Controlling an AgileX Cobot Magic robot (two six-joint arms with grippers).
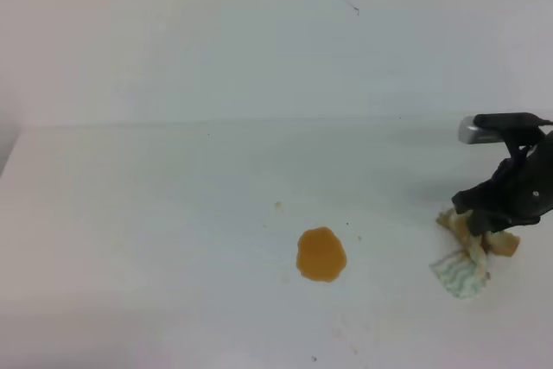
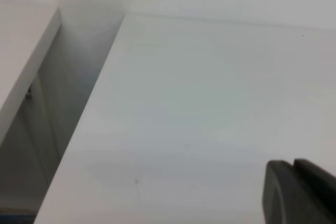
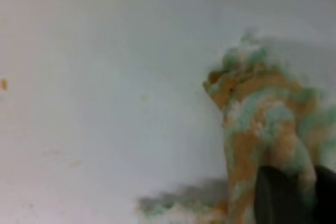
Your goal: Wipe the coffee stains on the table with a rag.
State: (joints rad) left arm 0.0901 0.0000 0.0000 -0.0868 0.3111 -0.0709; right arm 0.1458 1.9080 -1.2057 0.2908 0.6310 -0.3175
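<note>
So far your right gripper [image 1: 486,229] pinches the rag [image 1: 467,261] at the table's [image 1: 155,213] right side, while the coffee stains [image 1: 321,254] remain unwiped.

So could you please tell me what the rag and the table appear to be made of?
The rag looks like soft woven cloth: it lies crumpled in folds, whitish with pale green stripes and tan-brown stained patches. The table seems a hard, smooth board with a matte white finish, perhaps laminate or painted wood; it shows no glare and no grain, so this stays open.
</note>
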